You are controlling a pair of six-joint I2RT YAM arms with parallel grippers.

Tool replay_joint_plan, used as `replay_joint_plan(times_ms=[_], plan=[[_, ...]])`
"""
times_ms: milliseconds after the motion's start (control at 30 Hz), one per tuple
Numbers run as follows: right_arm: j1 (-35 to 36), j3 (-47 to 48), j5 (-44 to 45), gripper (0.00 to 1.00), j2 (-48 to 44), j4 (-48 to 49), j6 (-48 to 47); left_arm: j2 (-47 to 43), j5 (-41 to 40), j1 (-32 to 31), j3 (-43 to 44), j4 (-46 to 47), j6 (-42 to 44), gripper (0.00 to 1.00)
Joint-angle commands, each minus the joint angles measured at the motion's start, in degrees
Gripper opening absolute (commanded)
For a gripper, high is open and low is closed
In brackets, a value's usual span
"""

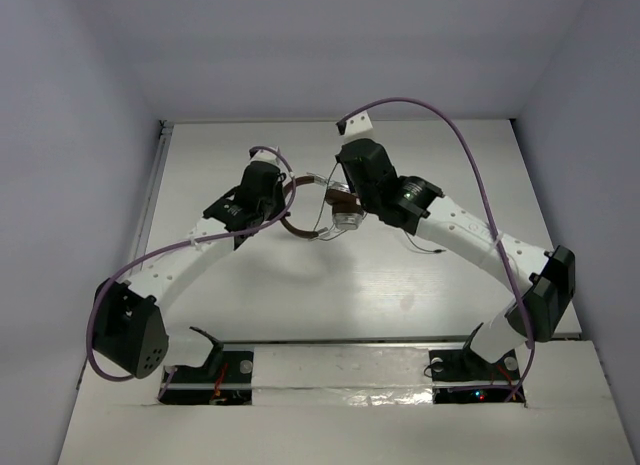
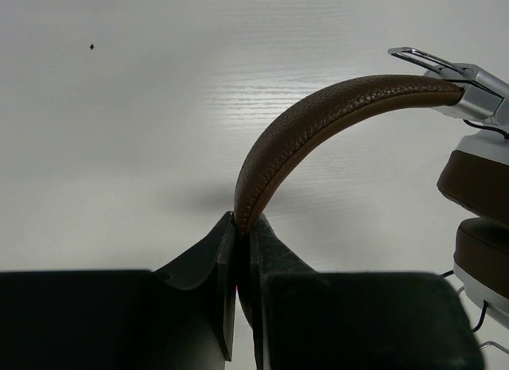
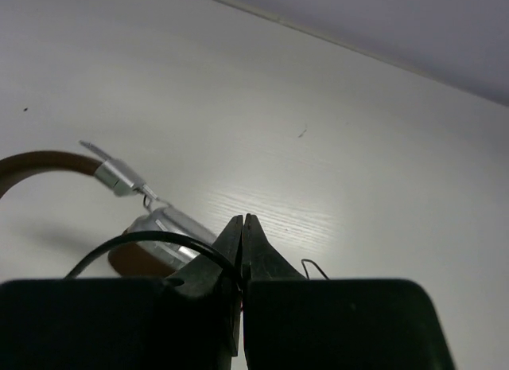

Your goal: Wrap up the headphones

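The headphones (image 1: 330, 207) hang above the table's middle between my two arms. My left gripper (image 2: 242, 227) is shut on the brown headband (image 2: 318, 115), which arches up and right to the silver earcups with brown pads (image 2: 481, 179). My right gripper (image 3: 243, 225) is shut on the thin dark cord (image 3: 151, 239), which loops left from the jaws in front of a silver earcup (image 3: 171, 231). In the top view the left gripper (image 1: 278, 207) holds the headband's left side and the right gripper (image 1: 350, 197) sits above the earcups. The cord (image 1: 425, 250) trails right under the right arm.
Thick purple robot cables (image 1: 470, 155) arc over both arms. The white table (image 1: 400, 295) ends at a raised front ledge (image 1: 340, 355) where the arm bases sit. Grey walls stand on the left, the right and behind.
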Motion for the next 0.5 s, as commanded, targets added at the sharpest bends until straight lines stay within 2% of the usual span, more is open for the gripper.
replay_joint_plan(times_ms=[0, 233, 467], plan=[[-1.1, -0.3, 2.7, 0.00, -2.5, 6.4, -5.1, -3.7, 4.5, -0.1, -0.3, 2.8, 1.6, 0.00], [-4.7, -0.5, 0.4, 0.00, -0.8, 10.9, -5.3, -3.0, 9.3, -1.2, -1.1, 1.7, 4.3, 0.00], [-4.7, 5.1, -4.6, 0.00, -0.8, 10.7, -4.7, 0.5, 9.0, -3.5, -0.1, 0.0, 4.8, 0.00]])
